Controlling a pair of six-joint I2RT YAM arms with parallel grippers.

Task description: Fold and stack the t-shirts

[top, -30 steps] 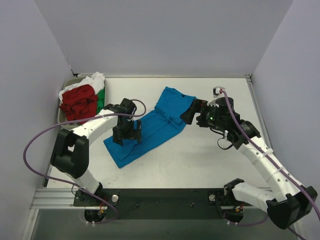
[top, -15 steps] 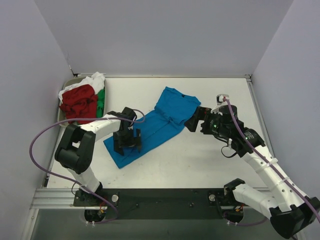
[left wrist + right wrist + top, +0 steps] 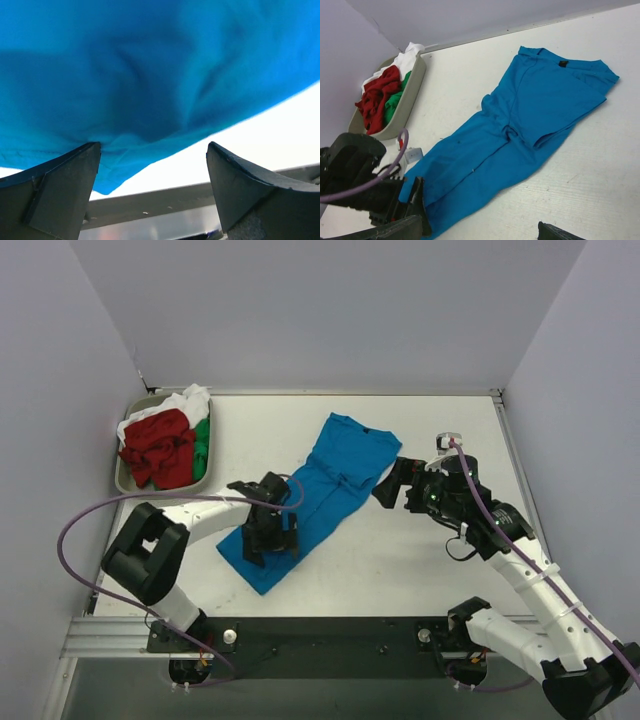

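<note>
With jaws apart and holding nothing, the left gripper (image 3: pixel 270 545) hangs over the blue t-shirt's (image 3: pixel 335 465) near end and the right gripper (image 3: pixel 388 485) sits beside its right edge.

Blue shirt (image 3: pixel 335 475) lies stretched out on the table (image 3: pixel 440 420), running diagonally from far right down to near left, part-folded along its length. Left gripper (image 3: pixel 270 538) sits over the near end of it, fingers apart, pointing down at the cloth. Right gripper (image 3: pixel 388 483) hangs just beside the shirt's right edge. Far left corner: the tray (image 3: pixel 117 478), holding a red shirt (image 3: pixel 160 445), a green one (image 3: pixel 203 438) and a white one (image 3: pixel 186 400) bunched together.
</note>
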